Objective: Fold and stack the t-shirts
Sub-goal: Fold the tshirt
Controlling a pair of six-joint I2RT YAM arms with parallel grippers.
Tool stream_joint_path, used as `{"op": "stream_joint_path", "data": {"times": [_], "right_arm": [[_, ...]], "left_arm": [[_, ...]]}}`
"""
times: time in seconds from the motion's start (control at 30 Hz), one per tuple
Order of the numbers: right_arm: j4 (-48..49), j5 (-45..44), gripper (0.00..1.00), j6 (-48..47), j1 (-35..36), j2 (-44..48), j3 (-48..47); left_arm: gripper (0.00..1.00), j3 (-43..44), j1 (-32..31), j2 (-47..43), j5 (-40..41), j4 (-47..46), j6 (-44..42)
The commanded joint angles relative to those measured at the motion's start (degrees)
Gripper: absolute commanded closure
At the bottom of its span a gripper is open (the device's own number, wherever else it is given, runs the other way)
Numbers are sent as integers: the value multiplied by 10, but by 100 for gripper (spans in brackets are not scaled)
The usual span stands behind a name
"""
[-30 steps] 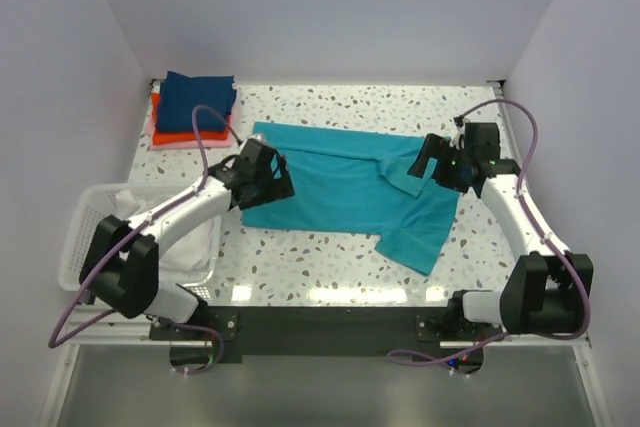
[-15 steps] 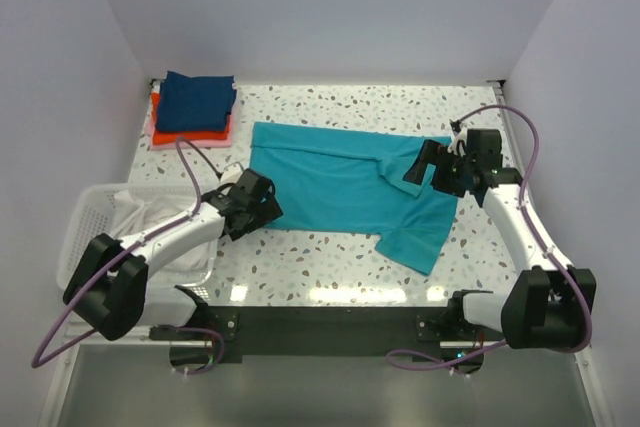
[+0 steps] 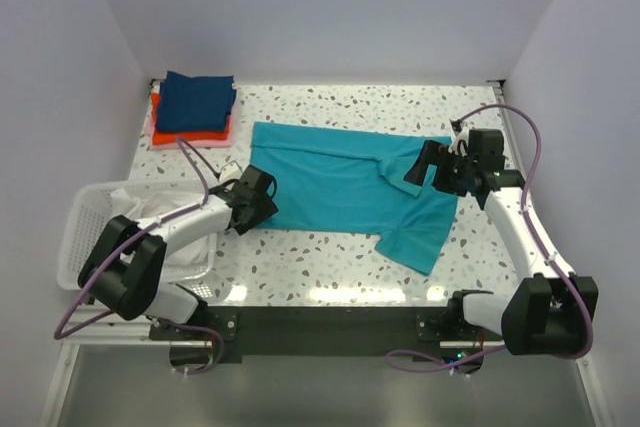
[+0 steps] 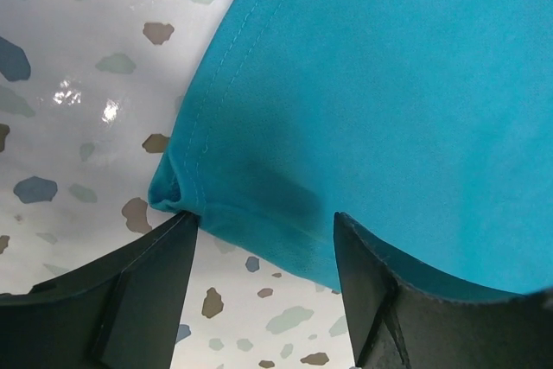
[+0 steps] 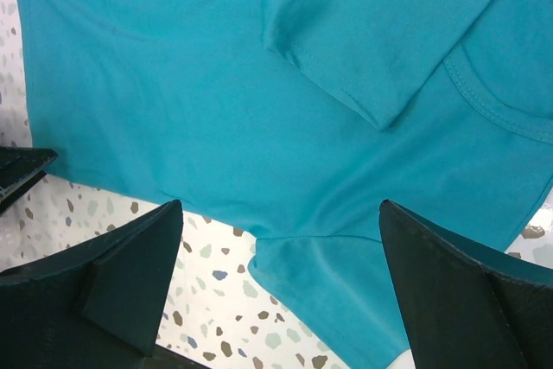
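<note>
A teal t-shirt (image 3: 340, 179) lies spread flat across the speckled table (image 3: 320, 257), one sleeve folded over its right side (image 5: 363, 32). My left gripper (image 3: 262, 203) sits low at the shirt's near-left corner. Its jaws straddle the hem (image 4: 251, 222) with a gap on both sides, so it is open (image 4: 263, 224). My right gripper (image 3: 421, 168) hovers open (image 5: 278, 206) above the shirt's right side, with nothing between its fingers. At the back left, a folded navy shirt (image 3: 196, 100) lies on an orange-red one (image 3: 192, 136), which lies on a pink one (image 3: 160, 141).
A white slatted basket (image 3: 84, 237) holding white cloth (image 3: 190, 247) stands at the near left, beside the left arm. Grey walls close in the table on three sides. A black bar (image 3: 320, 327) runs along the near edge between the arm bases.
My left gripper has moved toward me, down to the teal shirt's near-left corner, and its jaws have narrowed around the hem. The right gripper shifted slightly toward me over the shirt.
</note>
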State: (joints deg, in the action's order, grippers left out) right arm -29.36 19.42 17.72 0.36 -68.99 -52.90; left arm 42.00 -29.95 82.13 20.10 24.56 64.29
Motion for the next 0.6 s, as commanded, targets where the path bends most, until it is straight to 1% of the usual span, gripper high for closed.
{"op": "stream_joint_path", "data": {"times": [0.0,0.17,0.27,0.3,0.37,0.4,0.47,0.5,0.57], "right_arm": [[-1,-3,1,-11,-1,13,3],[-2,-3,1,-11,-1,8,3],[-2,0,1,-11,-1,5,3],[-1,1,1,-11,-1,4,4],[-1,4,1,-12,-1,3,4],[-1,5,1,-12,-1,2,4],[-1,9,1,-13,-2,2,4],[-1,9,1,-13,-1,2,4],[0,8,1,-14,-1,3,6]], "left_arm": [[31,5,16,10,14,49,43],[34,12,11,-9,7,95,51],[34,12,10,-16,27,124,70],[36,12,10,-15,41,129,79],[39,19,10,-7,45,138,80],[42,20,10,-4,48,140,83],[44,23,10,7,52,138,84],[47,25,10,11,57,139,87],[48,32,10,26,65,143,93]]}}
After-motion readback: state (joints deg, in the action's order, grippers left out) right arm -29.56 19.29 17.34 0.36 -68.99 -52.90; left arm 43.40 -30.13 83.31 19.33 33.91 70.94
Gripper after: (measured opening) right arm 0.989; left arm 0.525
